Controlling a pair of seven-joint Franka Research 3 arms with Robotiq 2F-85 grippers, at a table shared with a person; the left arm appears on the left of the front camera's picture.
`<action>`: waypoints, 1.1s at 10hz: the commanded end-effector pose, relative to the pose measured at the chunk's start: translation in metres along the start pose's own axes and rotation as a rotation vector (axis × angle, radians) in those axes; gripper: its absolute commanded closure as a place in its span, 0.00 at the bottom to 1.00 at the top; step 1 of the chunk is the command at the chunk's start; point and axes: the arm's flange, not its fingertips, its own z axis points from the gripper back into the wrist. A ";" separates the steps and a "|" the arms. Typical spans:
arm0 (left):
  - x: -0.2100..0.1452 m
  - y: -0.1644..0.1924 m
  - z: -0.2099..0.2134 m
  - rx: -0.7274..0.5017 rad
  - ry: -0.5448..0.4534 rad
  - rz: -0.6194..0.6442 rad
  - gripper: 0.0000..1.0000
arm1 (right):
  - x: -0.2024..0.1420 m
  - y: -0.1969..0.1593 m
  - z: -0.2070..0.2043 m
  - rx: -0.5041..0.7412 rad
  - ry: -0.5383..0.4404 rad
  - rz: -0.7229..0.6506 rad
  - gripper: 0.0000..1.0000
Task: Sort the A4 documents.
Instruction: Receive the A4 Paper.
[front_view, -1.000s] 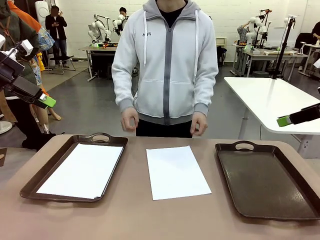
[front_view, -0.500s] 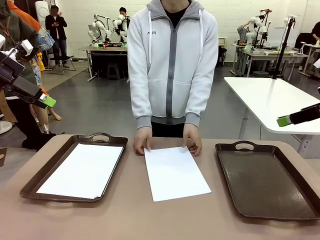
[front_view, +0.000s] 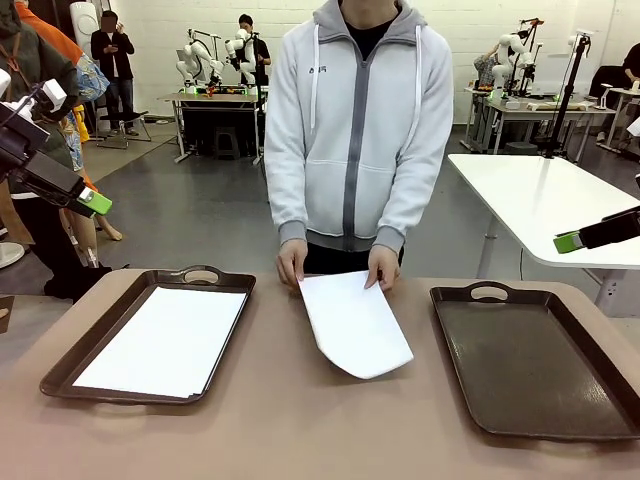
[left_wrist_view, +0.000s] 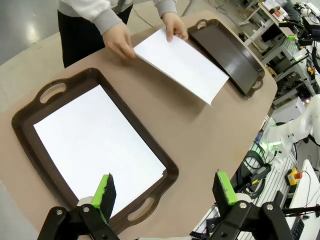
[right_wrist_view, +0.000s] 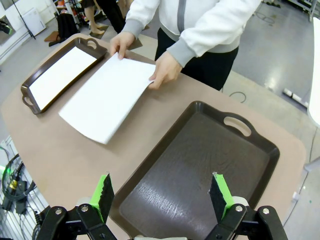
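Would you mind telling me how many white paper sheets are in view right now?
2. One sheet lies in the left tray; the other sheet is mid-table, its far edge held by the person's hands. More may be hidden beneath the first.

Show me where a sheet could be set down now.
The right tray is bare. Bare table runs along the near edge between the trays. The left tray holds a white sheet; the centre is crowded by the middle sheet a person holds.
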 end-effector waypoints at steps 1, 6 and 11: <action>0.000 -0.001 0.000 -0.005 0.002 -0.001 0.00 | 0.000 0.000 -0.002 0.009 -0.002 -0.002 0.00; 0.000 -0.001 0.000 -0.005 0.002 -0.001 0.00 | 0.000 0.000 -0.002 0.009 -0.002 -0.002 0.00; 0.000 -0.001 0.000 -0.005 0.002 -0.001 0.00 | 0.000 0.000 -0.002 0.009 -0.002 -0.002 0.00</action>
